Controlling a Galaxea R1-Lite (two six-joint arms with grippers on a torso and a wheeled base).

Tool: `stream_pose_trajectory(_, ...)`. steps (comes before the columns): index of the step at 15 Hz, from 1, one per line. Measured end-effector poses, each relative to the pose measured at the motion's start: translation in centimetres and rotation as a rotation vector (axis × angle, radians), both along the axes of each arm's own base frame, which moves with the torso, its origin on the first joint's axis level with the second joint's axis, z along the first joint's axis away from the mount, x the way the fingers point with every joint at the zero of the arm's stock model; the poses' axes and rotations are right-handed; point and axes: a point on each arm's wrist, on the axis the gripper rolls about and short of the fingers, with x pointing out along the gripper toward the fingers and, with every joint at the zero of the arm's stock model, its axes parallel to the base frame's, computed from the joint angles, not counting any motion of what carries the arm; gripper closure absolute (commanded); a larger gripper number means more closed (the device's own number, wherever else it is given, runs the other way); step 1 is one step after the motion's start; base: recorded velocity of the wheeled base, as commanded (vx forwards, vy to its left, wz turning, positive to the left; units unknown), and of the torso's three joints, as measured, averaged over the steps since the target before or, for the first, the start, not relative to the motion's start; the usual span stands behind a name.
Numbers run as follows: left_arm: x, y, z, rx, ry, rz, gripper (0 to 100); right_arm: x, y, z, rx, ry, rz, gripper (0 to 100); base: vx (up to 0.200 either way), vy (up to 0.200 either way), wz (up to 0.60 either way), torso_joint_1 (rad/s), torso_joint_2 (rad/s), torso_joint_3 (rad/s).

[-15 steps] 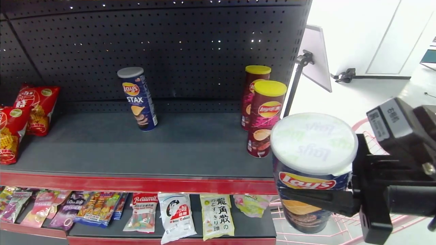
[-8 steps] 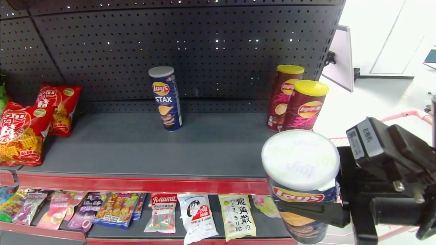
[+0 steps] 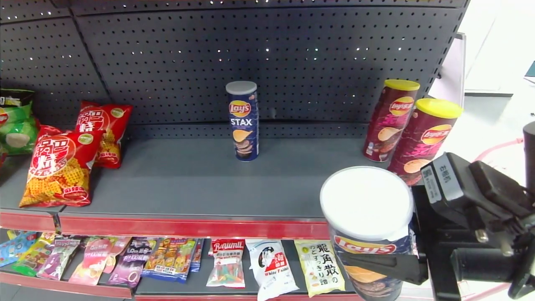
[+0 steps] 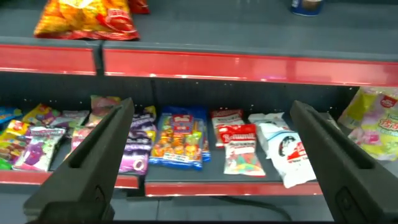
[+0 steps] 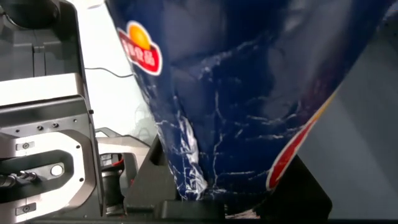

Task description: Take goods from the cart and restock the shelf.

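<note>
My right gripper [image 3: 386,267] is shut on a dark blue chip can [image 3: 368,228] with a white lid, held upright in front of the shelf's red front edge at the right. The can's blue side [image 5: 249,93] sits close against the right wrist camera. On the grey shelf [image 3: 200,184] a matching blue can [image 3: 243,121] stands at the middle back. Two maroon cans with yellow lids [image 3: 411,125] stand at the right. My left gripper [image 4: 208,165] hangs open with nothing between its fingers, facing the lower shelf of small snack bags [image 4: 236,143].
Red chip bags [image 3: 62,167] lie at the shelf's left, with a green bag [image 3: 14,121] beyond them. A lower shelf holds several snack packets [image 3: 225,261]. A pink cart rim [image 3: 497,146] shows at the right. The shelf's middle has free room around the blue can.
The whole head view has shifted, so the camera turned left along the shelf. The held can stays in the right gripper, now slightly lower in the picture.
</note>
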Motion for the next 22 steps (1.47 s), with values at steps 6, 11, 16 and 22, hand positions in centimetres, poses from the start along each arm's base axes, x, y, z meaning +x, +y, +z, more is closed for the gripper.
stream_pose_trajectory(6,0.0,0.0,-0.1,0.035,0.002,-0.002,0,-0.1,-0.2,-0.1,-0.001,0.003,-0.002,100,0.0,0.0,0.0,0.0,0.0,0.0)
stream_pose_trajectory(11,0.0,0.0,-0.1,0.034,0.002,-0.002,0,-0.2,-0.3,-0.2,0.001,0.001,0.002,100,0.0,0.0,0.0,0.0,0.0,0.0)
stream_pose_trajectory(16,0.0,0.0,0.0,0.031,0.002,-0.002,0,-0.4,-0.5,-1.2,0.021,-0.013,0.005,100,0.12,0.0,0.0,-0.003,0.0,0.001)
stream_pose_trajectory(22,0.0,0.0,-0.1,0.034,0.002,-0.002,0,-0.6,-0.6,-1.4,0.017,-0.009,0.003,100,0.1,0.0,0.0,0.003,0.0,0.0)
